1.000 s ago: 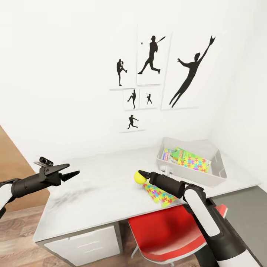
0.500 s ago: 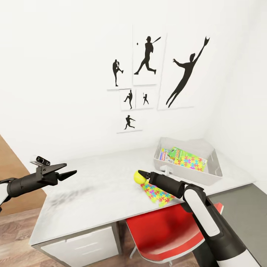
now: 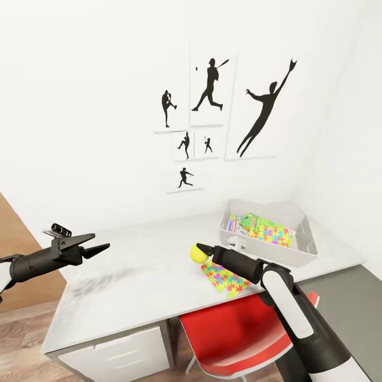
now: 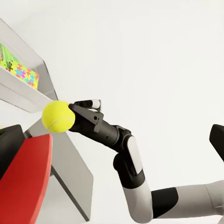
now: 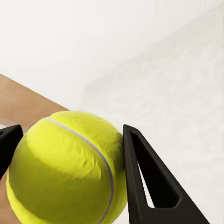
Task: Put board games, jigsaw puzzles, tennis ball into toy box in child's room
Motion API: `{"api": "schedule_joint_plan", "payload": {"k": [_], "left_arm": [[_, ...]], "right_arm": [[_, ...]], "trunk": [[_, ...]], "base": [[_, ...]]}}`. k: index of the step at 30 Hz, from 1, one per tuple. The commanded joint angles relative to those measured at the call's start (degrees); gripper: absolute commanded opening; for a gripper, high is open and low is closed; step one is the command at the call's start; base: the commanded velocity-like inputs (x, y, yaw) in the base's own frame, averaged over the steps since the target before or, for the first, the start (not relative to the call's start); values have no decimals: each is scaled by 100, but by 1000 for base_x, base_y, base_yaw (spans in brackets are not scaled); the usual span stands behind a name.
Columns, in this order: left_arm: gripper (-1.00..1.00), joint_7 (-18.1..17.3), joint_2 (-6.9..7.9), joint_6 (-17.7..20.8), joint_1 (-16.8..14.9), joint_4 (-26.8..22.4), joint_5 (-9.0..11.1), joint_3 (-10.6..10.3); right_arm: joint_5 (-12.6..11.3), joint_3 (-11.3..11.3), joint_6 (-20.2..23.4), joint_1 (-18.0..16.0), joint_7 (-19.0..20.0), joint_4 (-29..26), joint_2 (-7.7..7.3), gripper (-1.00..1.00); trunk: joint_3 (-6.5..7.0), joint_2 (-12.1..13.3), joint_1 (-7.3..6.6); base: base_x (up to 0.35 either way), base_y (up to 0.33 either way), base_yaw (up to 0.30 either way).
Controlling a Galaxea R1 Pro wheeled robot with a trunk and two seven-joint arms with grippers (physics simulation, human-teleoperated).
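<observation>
We are holding the yellow-green felt tennis ball [image 3: 199, 254] in the black two-fingered right gripper [image 3: 200, 252], whose fingers [image 5: 149, 182] are pressing against both sides of the ball; we are carrying it just above the long pale grey table top [image 3: 138, 270], in front of the shallow pale grey rectangular toy box [image 3: 268, 249]. The ball is not yet inside that box. In the left wrist view the same ball [image 4: 58, 116] is sitting at the tip of the right gripper [image 4: 70, 113], near the toy box wall [image 4: 23, 95].

A flat jigsaw puzzle panel of bright interlocking pieces [image 3: 225, 278] is lying on the table just in front of the toy box, below the right forearm. Inside the toy box a second bright puzzle panel [image 3: 273, 234] and a green-edged flat board game box [image 3: 246, 221] are leaning against the rear wall. Any printing on them is too small for us to read.

The black left gripper [image 3: 101, 247] is hovering well to the left of the toy box, above the table edge, empty, with its jaws wide open.

A red moulded chair seat [image 3: 233, 334] is sitting under the table, in front of the toy box. Black baseball-player silhouette prints [image 3: 212, 87] are hanging on the white wall above the toy box; they are bearing no lettering.
</observation>
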Motion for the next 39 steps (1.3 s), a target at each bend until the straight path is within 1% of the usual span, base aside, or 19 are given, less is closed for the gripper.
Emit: {"api": "schedule_joint_plan", "payload": {"k": [1, 12, 16, 18, 21, 24, 34, 39], "left_arm": [[100, -20, 6, 18, -7, 3, 8, -11], [100, -40, 7, 18, -7, 3, 9, -11], [100, -36, 6, 18, -7, 3, 5, -11], [100, -31, 7, 18, -7, 3, 3, -11], [100, -35, 7, 18, -7, 10, 1, -11], [100, -36, 7, 18, -7, 12, 1, -11], [100, -24, 7, 18, -7, 12, 1, -11], [100, -23, 7, 18, -7, 12, 1, -11]], "right_arm": [[-49, 6, 7, -4, -43, -5, -5, -100], [-53, 6, 7, -5, -43, -7, -14, -100], [-49, 3, 7, -6, -39, -7, -39, -100], [-47, 5, 7, -6, 23, -9, -40, -100], [-41, 0, 1, -5, 227, -8, -54, -100], [-39, -6, -1, -4, 313, 0, -64, -100], [-36, -11, -1, -5, 344, 2, -76, -100], [-37, -31, -2, -3, 344, -4, -82, -100]], "trunk": [[-3, -12, 4], [98, -12, 4], [134, -12, 4], [152, -12, 4], [180, -12, 4], [207, -12, 4], [298, -12, 4], [310, -12, 4]], "base": [[0, 0, 0], [0, 0, 0], [0, 0, 0], [0, 0, 0], [0, 0, 0], [0, 0, 0], [0, 0, 0], [0, -106, 0]]}}
